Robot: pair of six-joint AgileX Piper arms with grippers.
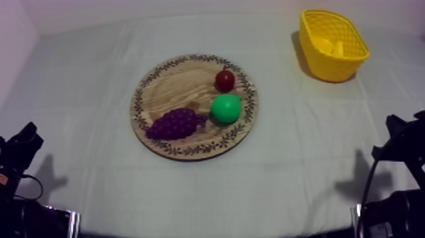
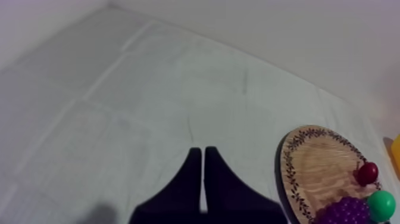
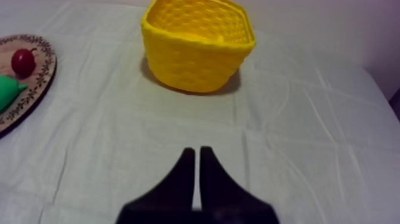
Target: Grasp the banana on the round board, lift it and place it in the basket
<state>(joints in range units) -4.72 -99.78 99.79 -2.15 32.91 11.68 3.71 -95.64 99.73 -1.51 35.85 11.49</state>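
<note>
The banana (image 1: pixel 330 46) lies inside the yellow basket (image 1: pixel 333 44) at the table's far right; the basket (image 3: pixel 198 44) also stands ahead of my right gripper. On the round wooden board (image 1: pixel 194 104) at the middle sit a purple bunch of grapes (image 1: pixel 176 123), a green pear (image 1: pixel 226 109) and a small red fruit (image 1: pixel 224 80). My left gripper (image 2: pixel 202 156) is shut on nothing over bare cloth, with the board (image 2: pixel 318 173) off to its side. My right gripper (image 3: pixel 197 156) is likewise shut and empty, well short of the basket. Both arms rest low at the top view's corners.
The grey-white cloth (image 1: pixel 88 95) covers the table, with wide bare stretches left of the board and along the front. A pale wall runs behind the table's far edge.
</note>
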